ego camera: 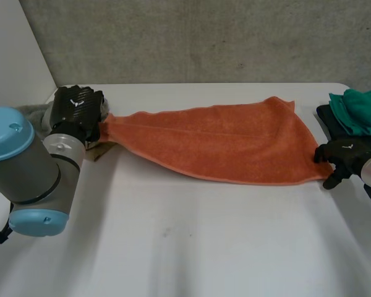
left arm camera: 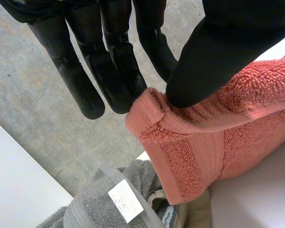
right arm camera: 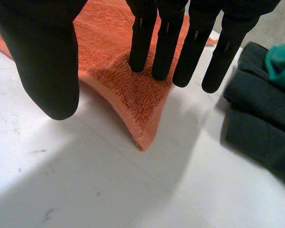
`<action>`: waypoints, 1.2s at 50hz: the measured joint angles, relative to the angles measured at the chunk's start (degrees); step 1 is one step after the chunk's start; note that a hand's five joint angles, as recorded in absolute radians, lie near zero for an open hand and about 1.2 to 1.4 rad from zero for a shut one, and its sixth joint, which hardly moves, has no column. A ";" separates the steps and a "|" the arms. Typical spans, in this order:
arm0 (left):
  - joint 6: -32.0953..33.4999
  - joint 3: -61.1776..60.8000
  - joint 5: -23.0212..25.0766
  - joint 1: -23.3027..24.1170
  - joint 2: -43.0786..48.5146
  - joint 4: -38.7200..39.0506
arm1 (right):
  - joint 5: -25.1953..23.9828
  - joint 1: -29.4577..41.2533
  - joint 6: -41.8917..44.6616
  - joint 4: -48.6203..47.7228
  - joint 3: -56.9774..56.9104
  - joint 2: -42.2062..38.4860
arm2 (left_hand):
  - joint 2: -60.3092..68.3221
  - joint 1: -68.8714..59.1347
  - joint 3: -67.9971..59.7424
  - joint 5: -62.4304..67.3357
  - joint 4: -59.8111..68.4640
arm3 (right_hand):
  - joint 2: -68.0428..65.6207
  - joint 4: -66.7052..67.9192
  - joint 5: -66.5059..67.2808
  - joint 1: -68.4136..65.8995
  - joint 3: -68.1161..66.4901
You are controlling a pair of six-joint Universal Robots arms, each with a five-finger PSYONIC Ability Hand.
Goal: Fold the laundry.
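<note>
An orange towel (ego camera: 222, 142) lies stretched across the white table (ego camera: 191, 241) between my two hands. My left hand (ego camera: 77, 111) holds its bunched left end at the table's far left. In the left wrist view the thumb (left arm camera: 218, 52) pinches the towel's hem (left arm camera: 190, 156) against the fingers (left arm camera: 118, 71). My right hand (ego camera: 341, 154) is at the towel's near right corner. Its fingers (right arm camera: 166, 42) are straight over the corner (right arm camera: 137, 109), which does not lie flat on the table, and the thumb (right arm camera: 42, 61) stands apart from it.
A grey cloth (left arm camera: 95, 209) with a white label lies beneath my left hand at the table's edge. At the right, a teal cloth (ego camera: 362, 108) rests on dark folded cloths (right arm camera: 256, 123), close beside my right hand. A concrete floor shows beyond the table.
</note>
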State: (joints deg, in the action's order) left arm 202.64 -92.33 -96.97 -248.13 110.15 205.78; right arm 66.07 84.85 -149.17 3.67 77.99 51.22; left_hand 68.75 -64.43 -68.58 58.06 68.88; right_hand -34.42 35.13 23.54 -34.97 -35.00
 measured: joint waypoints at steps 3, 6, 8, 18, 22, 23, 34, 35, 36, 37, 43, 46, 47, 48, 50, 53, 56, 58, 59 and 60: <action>-0.01 0.17 0.02 0.11 -0.06 0.04 | -1.12 0.00 1.59 -0.51 0.26 -0.34 | 0.00 0.00 0.00 0.00 0.00 | 0.00 0.00 0.03 0.00 0.00; -0.03 0.37 0.04 0.22 -0.05 0.07 | -1.62 0.08 2.75 -1.46 0.21 -1.11 | 0.00 0.00 0.00 0.00 0.00 | -0.01 0.00 0.19 0.00 0.00; -0.04 0.50 0.06 0.26 -0.04 0.09 | -1.70 0.20 3.31 -2.34 0.05 -1.66 | 0.00 0.00 0.00 0.00 0.00 | -0.03 0.00 0.41 0.00 0.00; -0.06 1.23 0.12 0.22 0.05 0.15 | -1.10 0.75 4.25 -7.06 -2.23 -4.66 | 0.00 0.00 0.00 0.00 0.00 | -6.17 5.84 4.33 -5.80 -6.01; -0.06 1.42 0.12 0.08 0.06 0.16 | -0.84 0.86 3.90 -7.95 -3.86 -5.29 | 0.00 0.00 0.00 0.00 0.00 | -12.18 11.42 10.82 -11.76 -11.59; -0.06 1.46 0.12 0.03 0.06 0.16 | -0.81 0.88 3.80 -8.03 -4.14 -5.36 | 0.00 0.00 0.00 0.00 0.00 | -12.52 11.62 11.32 -11.98 -11.89; -0.06 1.63 0.10 -0.25 0.23 0.15 | 0.00 1.85 3.24 -8.20 -8.43 -7.79 | 0.00 0.00 0.00 0.00 0.00 | -12.60 12.03 13.35 -11.99 -12.02; -0.05 1.63 0.10 -0.25 0.25 0.15 | 0.13 1.95 3.24 -8.20 -8.68 -8.01 | 0.00 0.00 0.00 0.00 0.00 | -12.40 11.92 13.28 -11.82 -11.81; -0.05 1.63 0.09 -0.25 0.28 0.15 | 0.30 2.06 3.24 -8.19 -8.99 -8.32 | 0.00 0.00 0.00 0.00 0.00 | -12.14 11.69 13.10 -11.53 -11.57; -0.06 1.63 0.09 -0.26 0.33 0.15 | 0.53 2.20 3.26 -8.17 -9.42 -8.75 | 0.00 0.00 0.00 0.00 0.00 | -12.18 11.70 13.11 -11.58 -11.58; -0.05 1.80 0.06 -0.30 0.47 0.12 | 1.57 2.65 3.35 -8.06 -11.34 -10.07 | 0.00 0.00 0.00 0.00 0.00 | -33.04 32.45 32.20 -29.12 -32.31; -0.01 2.10 0.02 -0.31 0.46 -0.37 | 2.15 2.78 3.31 -7.96 -11.61 -8.30 | 0.00 0.00 0.00 0.00 0.00 | -33.09 33.33 32.22 -29.12 -33.00; 0.00 2.16 0.00 -0.31 0.45 -0.51 | 2.28 2.80 3.31 -7.92 -11.60 -7.71 | 0.00 0.00 0.00 0.00 0.00 | -33.09 33.33 32.23 -29.12 -33.00; 0.05 2.35 -0.01 -0.30 0.34 -1.09 | 2.50 2.81 3.33 -7.71 -11.40 -6.23 | 0.00 0.00 0.00 0.00 0.00 | -33.09 33.38 32.23 -29.12 -33.00; 0.17 2.81 -0.01 -0.29 -0.40 -3.26 | 2.76 2.70 3.63 -6.64 -10.78 -2.19 | 0.00 0.00 0.00 0.00 0.00 | -33.09 33.47 32.23 -29.12 -33.01; 0.35 3.66 0.01 -0.32 -2.93 -8.21 | 2.69 2.35 4.92 -2.41 -9.39 5.16 | 0.00 0.00 0.00 0.00 0.00 | -33.09 33.49 32.23 -29.12 -33.03; 0.55 4.40 0.05 -0.34 -5.81 -13.25 | 2.48 1.77 6.64 2.22 -8.42 10.69 | 0.00 0.00 0.00 0.00 0.00 | -33.09 33.50 32.23 -29.12 -33.03; 0.96 5.25 0.13 -0.32 -9.85 -19.83 | 2.25 0.66 9.55 8.32 -7.42 16.80 | 0.00 0.00 0.00 0.00 0.00 | -33.09 33.50 32.23 -29.12 -33.03; 1.17 5.42 0.14 -0.31 -10.95 -21.60 | 2.24 0.31 10.53 9.94 -7.16 18.24 | 0.00 0.00 0.00 0.00 0.00 | -33.09 33.51 32.23 -29.12 -33.04; 1.57 5.64 0.17 -0.30 -12.53 -24.05 | 2.25 -0.22 12.15 12.24 -6.80 20.28 | 0.00 0.00 0.00 0.00 0.00 | -33.09 33.51 32.23 -29.12 -33.04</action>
State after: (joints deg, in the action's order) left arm 204.22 -86.69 -96.80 -248.42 97.63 181.72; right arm 68.32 84.63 -137.02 15.90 71.19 71.50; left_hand 68.75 -64.43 -68.58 58.06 68.88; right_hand -67.52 68.63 55.77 -64.10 -68.03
